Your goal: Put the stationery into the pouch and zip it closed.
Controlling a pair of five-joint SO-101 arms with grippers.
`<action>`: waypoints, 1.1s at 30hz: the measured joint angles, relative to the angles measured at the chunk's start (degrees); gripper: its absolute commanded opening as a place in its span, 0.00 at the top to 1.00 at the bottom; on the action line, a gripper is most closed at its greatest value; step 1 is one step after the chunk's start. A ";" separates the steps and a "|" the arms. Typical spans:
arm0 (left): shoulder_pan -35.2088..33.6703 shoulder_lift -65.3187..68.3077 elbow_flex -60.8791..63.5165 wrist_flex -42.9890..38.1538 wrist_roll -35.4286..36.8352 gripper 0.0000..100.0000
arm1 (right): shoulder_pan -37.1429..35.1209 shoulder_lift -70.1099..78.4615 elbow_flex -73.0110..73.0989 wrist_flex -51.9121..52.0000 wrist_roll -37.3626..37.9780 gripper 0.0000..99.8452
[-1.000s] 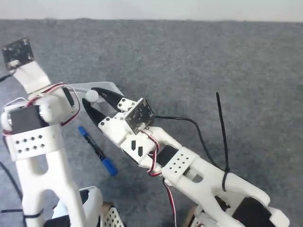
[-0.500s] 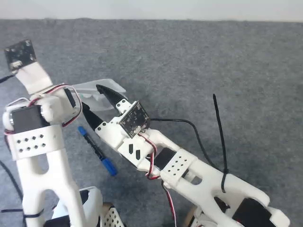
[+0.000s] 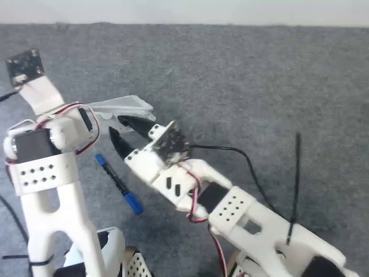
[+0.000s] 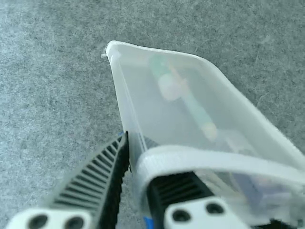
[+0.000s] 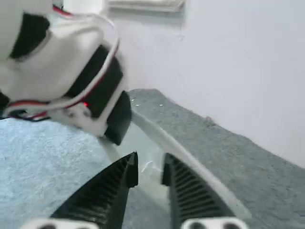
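The counter (image 3: 277,81) is grey and felt-like, with a rough, speckled nap, and it spreads out on every side of the right tool (image 3: 115,124). Beyond the tool, at the counter's far edge, a plain pale wall (image 3: 230,11) rises upright. The light is soft and even, with faint shadows close under the tool.

Bright, even, diffuse room light, with faint soft-edged shadows on the grey mat (image 3: 277,81)
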 measured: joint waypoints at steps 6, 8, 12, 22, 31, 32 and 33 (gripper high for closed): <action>0.00 0.00 0.00 0.00 0.00 0.99 | 0.88 -4.48 0.00 6.15 -0.09 0.99; 0.00 0.00 0.00 0.00 0.00 0.99 | 1.05 -4.75 0.00 7.47 -0.09 0.99; 0.00 0.00 0.00 0.00 0.00 0.99 | 1.67 -4.84 0.00 9.32 -0.09 0.99; 0.00 0.00 0.00 0.00 0.00 0.99 | 3.25 -4.84 -6.24 27.16 -0.09 0.99; 0.00 0.00 0.00 0.00 0.00 0.99 | 6.07 -4.84 -8.09 27.60 -0.09 0.99; 0.00 0.00 0.00 0.00 0.00 0.99 | 5.89 -4.84 -8.09 27.60 -0.09 0.99; 0.00 0.00 0.00 0.00 0.00 0.99 | 5.80 -4.84 -8.09 27.60 -0.09 0.99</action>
